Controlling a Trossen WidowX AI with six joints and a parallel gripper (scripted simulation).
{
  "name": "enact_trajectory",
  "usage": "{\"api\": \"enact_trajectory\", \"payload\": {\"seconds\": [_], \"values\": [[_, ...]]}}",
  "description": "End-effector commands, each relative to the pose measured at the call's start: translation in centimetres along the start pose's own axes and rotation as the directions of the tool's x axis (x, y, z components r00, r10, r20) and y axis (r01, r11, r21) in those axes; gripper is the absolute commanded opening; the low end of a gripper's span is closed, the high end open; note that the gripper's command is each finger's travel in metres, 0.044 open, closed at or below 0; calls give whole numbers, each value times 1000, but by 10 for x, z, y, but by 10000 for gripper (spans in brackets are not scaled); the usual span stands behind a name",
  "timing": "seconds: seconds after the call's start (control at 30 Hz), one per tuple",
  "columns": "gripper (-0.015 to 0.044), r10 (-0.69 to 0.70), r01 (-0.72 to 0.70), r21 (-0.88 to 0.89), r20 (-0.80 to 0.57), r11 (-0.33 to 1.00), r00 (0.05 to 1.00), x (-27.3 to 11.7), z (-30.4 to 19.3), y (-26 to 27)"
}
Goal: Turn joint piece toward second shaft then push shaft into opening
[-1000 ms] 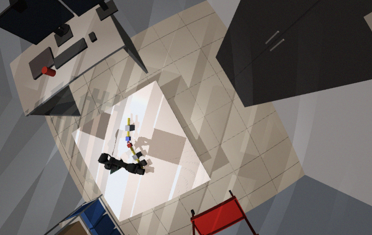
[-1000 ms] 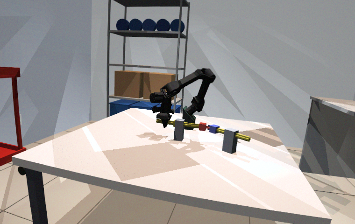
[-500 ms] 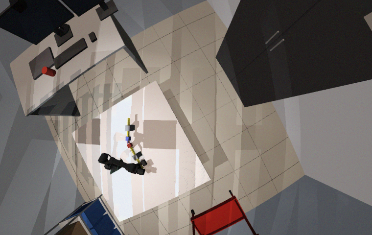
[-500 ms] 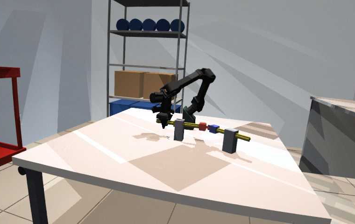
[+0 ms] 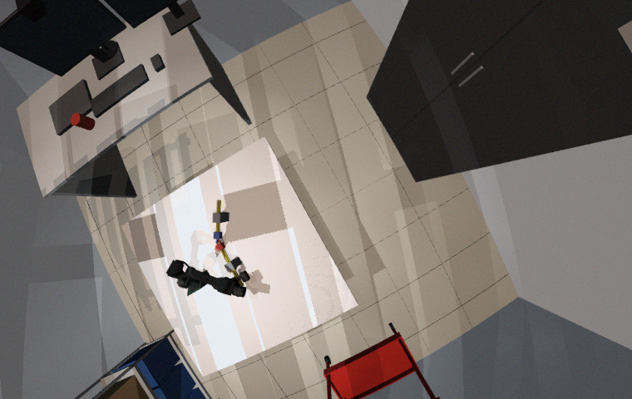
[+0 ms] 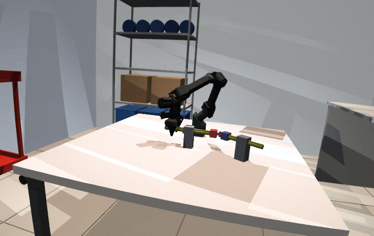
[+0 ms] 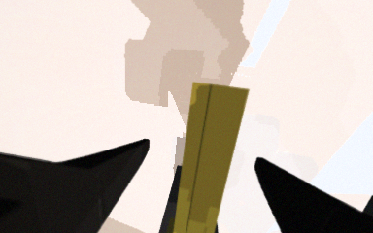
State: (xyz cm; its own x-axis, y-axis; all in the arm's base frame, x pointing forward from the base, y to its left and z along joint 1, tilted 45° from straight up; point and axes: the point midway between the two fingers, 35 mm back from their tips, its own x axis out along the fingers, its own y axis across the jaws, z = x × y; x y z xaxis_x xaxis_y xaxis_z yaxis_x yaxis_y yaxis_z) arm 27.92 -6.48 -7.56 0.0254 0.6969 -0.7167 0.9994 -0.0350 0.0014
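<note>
The first shaft [image 5: 219, 204] [image 6: 257, 144] is yellow and runs through a grey block [image 5: 217, 217] [image 6: 241, 150]. A blue piece [image 5: 217, 235] [image 6: 225, 135] is on its inner end, with the red joint piece [image 5: 219, 246] [image 6: 213, 133] beside it. The yellow second shaft [image 5: 225, 254] [image 6: 202, 131] [image 7: 213, 136] passes through the other block [image 5: 230, 266] [image 6: 188, 138] and meets the red piece, looking in line with it. How deep it sits is hidden. My gripper [image 5: 240, 283] [image 6: 171, 133] [image 7: 200, 152] is open around the shaft's outer part, with visible gaps on both sides in the wrist view.
The assembly stands on a pale table [image 5: 309, 277] [image 6: 109, 175], near the arm's base [image 6: 198, 125]. The second block is close to the gripper. A desk [image 5: 170, 74], a red cart [image 5: 368, 368] [image 6: 0, 75] and a shelf rack [image 6: 154, 35] stand away from the table.
</note>
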Motion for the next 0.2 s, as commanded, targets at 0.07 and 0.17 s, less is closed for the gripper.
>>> {"api": "enact_trajectory", "payload": {"seconds": [0.07,0.17], "values": [[440,0,0,0,-2,1000,1000,-20,0,0],[440,0,0,0,-2,1000,1000,-29,0,0]]}}
